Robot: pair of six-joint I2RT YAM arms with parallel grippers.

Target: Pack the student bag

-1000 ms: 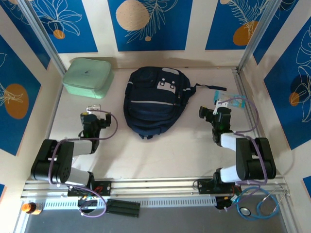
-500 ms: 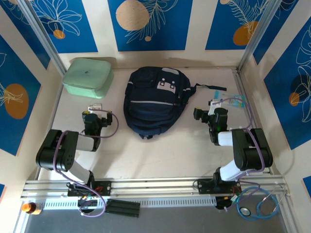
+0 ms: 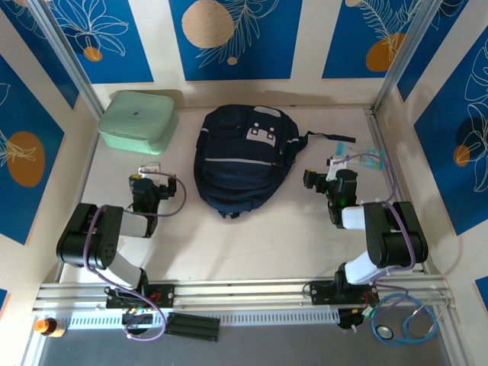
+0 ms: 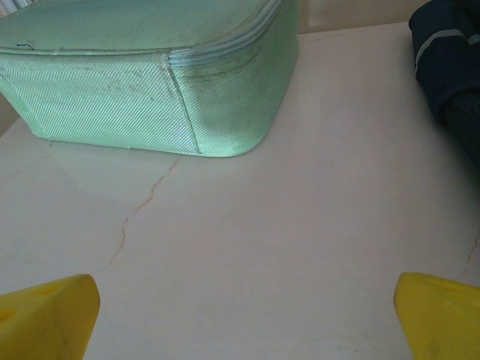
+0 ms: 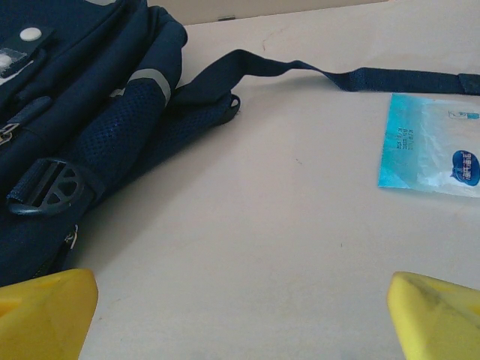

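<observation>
Top external view first. Shows the student bag (image 3: 242, 160) lying flat on the desk (image 3: 252, 244), at the far middle, front pocket up with its white patches toward the back wall. Puts a mint-green case (image 3: 139, 120) well to its left, apart from it, and a blue packet (image 3: 364, 152) to its right, near the end of a dark strap (image 3: 324, 136). Places the left hand (image 3: 147, 169) just on the near side of the case, left of the bag, touching neither. Places the right hand (image 3: 338, 164) just right of the bag, beside the packet, holding nothing.

From the left wrist, catches yellow fingertips (image 4: 49, 319) at both bottom corners, spread wide, bare desk between, the case's corner ahead and a sliver of bag at the right edge. From the right wrist, gets an equally wide spread of yellow fingertips (image 5: 45, 311), nothing gripped, with the bag's side and a black buckle (image 5: 49, 187) to the left, the strap trailing across the far desk and the packet lying flat to the right.
</observation>
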